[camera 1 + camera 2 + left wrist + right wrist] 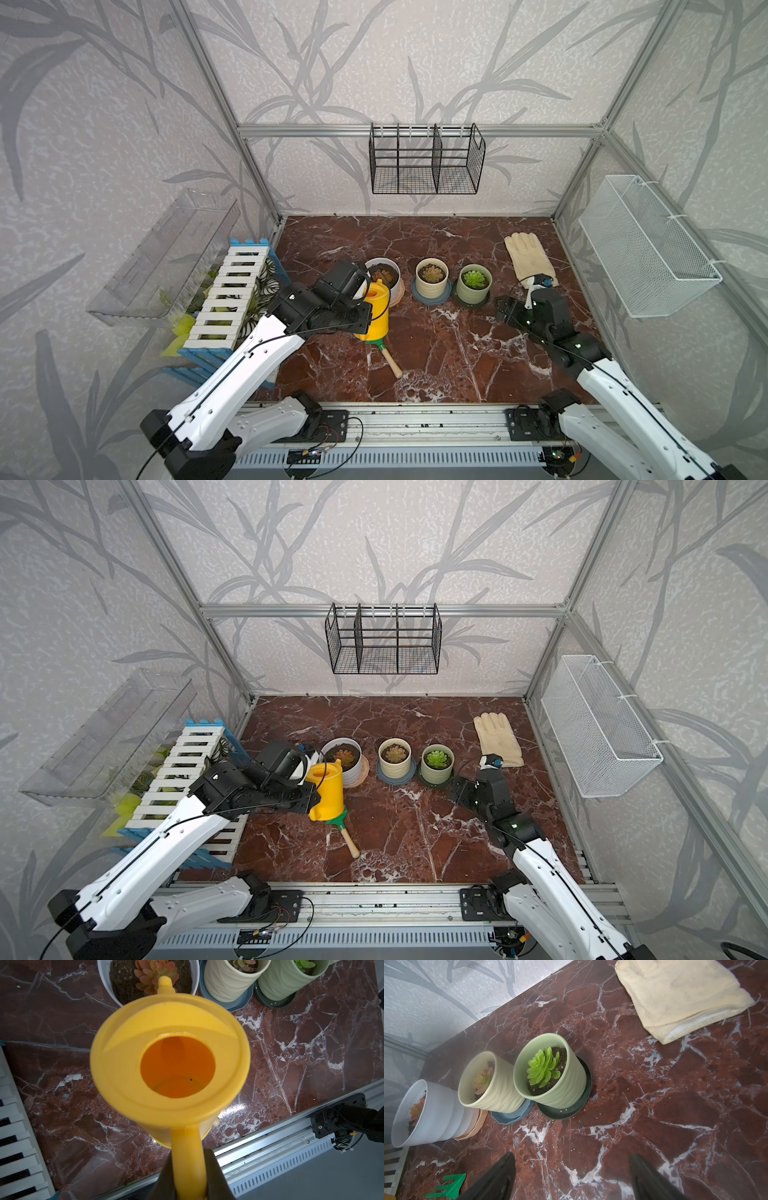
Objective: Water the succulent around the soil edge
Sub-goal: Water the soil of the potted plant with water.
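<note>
Clamped tight on the handle (187, 1142) of the can (170, 1018), the left gripper (189, 1164) holds it up; the spout (164, 984) seems to hang over the soil (122, 985) by the succulent (155, 972) in the white pot (103, 978). Near the green pot (564, 1084), the right gripper (572, 1174) stands wide apart, empty, over the worktop (654, 1115).

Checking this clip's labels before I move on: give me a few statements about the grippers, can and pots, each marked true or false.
1. The white pot, cream pot and green pot stand in one row. True.
2. The left gripper is shut on the watering can by its handle. True.
3. The watering can's spout is at the green pot. False: it is at the white pot.
4. The right gripper holds the glove. False: it is open and empty; the glove lies apart from it.
</note>
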Available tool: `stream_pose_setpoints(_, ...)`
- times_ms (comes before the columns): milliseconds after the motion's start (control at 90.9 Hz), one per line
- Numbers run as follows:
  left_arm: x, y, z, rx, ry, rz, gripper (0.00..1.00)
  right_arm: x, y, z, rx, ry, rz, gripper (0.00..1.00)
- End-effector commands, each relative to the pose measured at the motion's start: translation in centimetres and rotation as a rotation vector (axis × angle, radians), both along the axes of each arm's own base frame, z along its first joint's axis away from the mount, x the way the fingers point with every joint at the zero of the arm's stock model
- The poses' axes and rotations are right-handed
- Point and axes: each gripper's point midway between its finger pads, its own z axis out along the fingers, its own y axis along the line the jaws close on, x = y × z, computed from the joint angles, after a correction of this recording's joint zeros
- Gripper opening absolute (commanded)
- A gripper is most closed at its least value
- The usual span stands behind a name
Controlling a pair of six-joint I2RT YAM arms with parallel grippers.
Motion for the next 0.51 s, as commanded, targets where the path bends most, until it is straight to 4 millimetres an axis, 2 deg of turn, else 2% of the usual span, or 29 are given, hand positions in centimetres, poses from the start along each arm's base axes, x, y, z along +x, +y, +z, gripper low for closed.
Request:
stream_pose_setpoints(0,0.2,1.8,0.4,0.055,-0.033,0.059,0.0,0.2,0.0,0.2,0.009,-0.02,-0.004,0.87)
stream_pose_setpoints(187,-0.1,0.8,0.0,0.031,-0.005,0.014,0.0,0.2,0.0,0.3,0.007,-0.023,-0.004,0.87)
stream_pose_setpoints(495,-0.5,-1.7,0.9,-0.106,-0.012,-0.055,0.0,0.2,-0.1,0.3,0.003,-0.024,-0.009,0.87)
